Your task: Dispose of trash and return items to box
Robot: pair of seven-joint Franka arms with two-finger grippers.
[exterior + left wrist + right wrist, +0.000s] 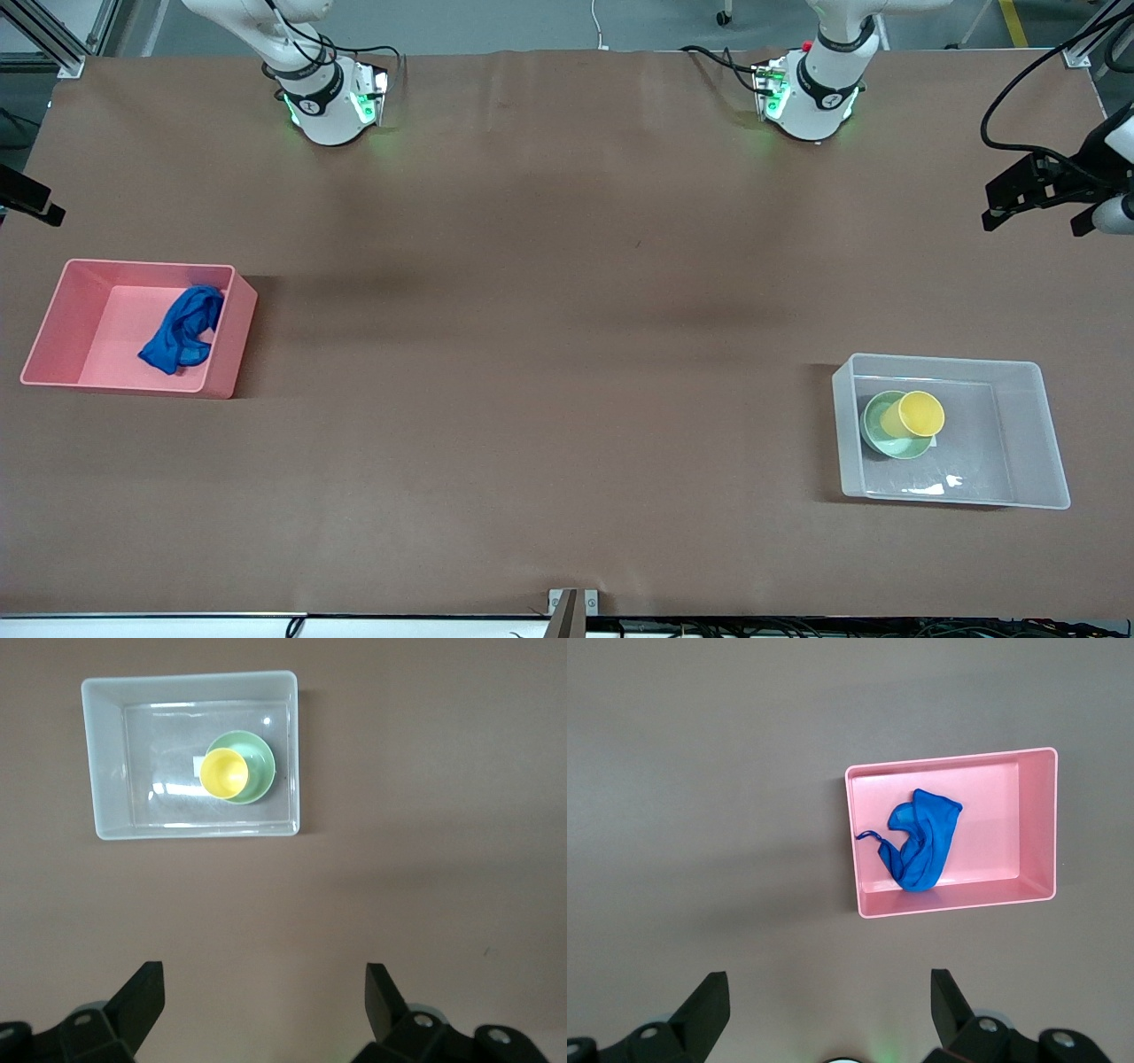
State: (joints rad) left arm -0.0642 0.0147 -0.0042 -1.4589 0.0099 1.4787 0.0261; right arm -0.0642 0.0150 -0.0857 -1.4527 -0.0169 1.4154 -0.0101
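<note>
Wrist views show both grippers — left gripper [264, 992] spread wide, empty, over clear plastic bin [106, 762] holding yellow cup [223, 773] in mint-green bowl [259, 762]; right gripper [830, 997] likewise, over pink plastic bin [1036, 828] holding crumpled blue cloth [924, 846].

Two bins on surface [567, 372]: one pink bin [62, 310], one clear box [1032, 425]. One blue cloth [184, 330]. One yellow cup [921, 414]. One green bowl [877, 434]. Two arms, two fingers each.

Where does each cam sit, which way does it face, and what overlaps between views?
Front: high across the table, facing both arm bases; shows pink bin and clear box.
Left wrist: looks down past the open left gripper at the clear box with yellow cup in green bowl.
Right wrist: looks down past the open right gripper at the pink bin holding the blue cloth.
Front shares a bin with each.
</note>
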